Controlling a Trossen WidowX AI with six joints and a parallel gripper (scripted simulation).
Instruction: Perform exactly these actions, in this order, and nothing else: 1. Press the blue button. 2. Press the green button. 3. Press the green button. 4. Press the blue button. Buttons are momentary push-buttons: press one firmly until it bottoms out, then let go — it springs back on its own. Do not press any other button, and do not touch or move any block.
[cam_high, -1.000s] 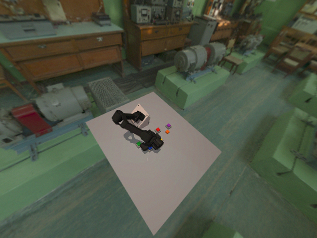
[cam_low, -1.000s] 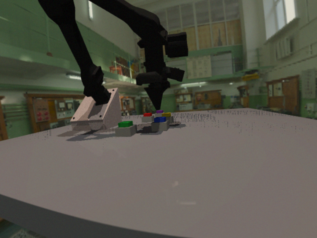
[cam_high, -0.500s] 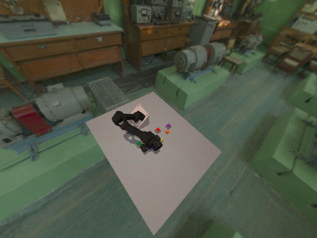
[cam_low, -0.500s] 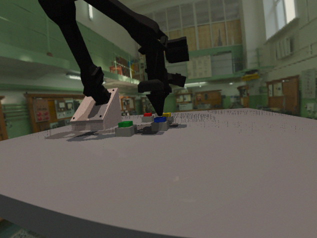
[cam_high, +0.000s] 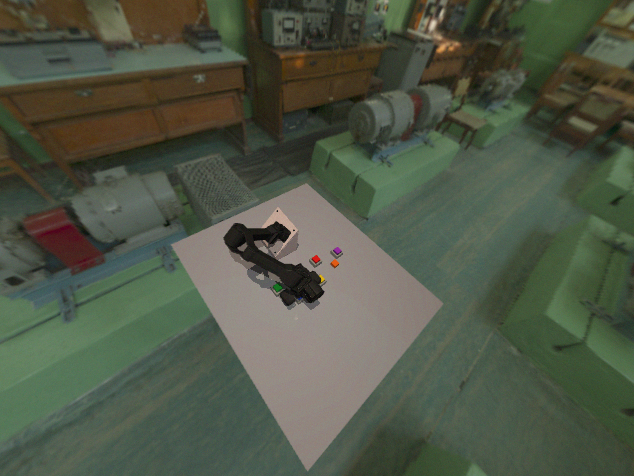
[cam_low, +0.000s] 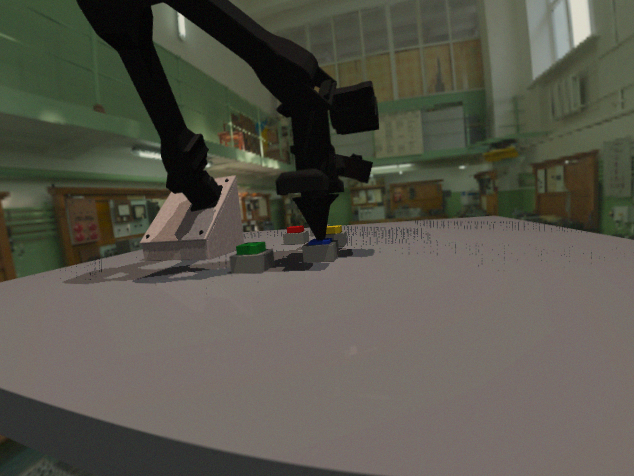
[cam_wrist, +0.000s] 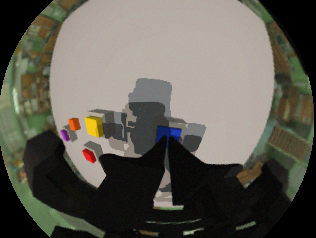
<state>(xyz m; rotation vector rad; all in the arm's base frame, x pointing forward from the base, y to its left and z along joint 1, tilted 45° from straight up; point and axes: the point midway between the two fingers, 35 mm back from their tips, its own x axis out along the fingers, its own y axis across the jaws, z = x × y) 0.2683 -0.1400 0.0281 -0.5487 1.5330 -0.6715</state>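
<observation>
The blue button (cam_low: 311, 242) (cam_wrist: 176, 133) sits in a grey base under my gripper (cam_low: 320, 238) (cam_wrist: 167, 138). My gripper is shut and empty, pointing down, with its joined fingertips on the blue cap. The cap looks low in its base in the exterior view, lower than the green one. In the top view the arm hides most of the blue button and the fingertips. The green button (cam_high: 277, 287) (cam_low: 250, 249) stands beside it, its cap raised and nothing touching it. It is hidden in the wrist view.
The yellow button (cam_high: 321, 279) (cam_low: 334, 229) (cam_wrist: 94, 127) is close to the blue one. Farther off are the red button (cam_high: 315, 259) (cam_low: 294, 229) (cam_wrist: 89, 155), the purple button (cam_high: 336, 251) (cam_wrist: 65, 135) and an orange block (cam_high: 334, 263) (cam_wrist: 74, 124). A slanted pale bracket (cam_low: 225, 225) stands behind the green button.
</observation>
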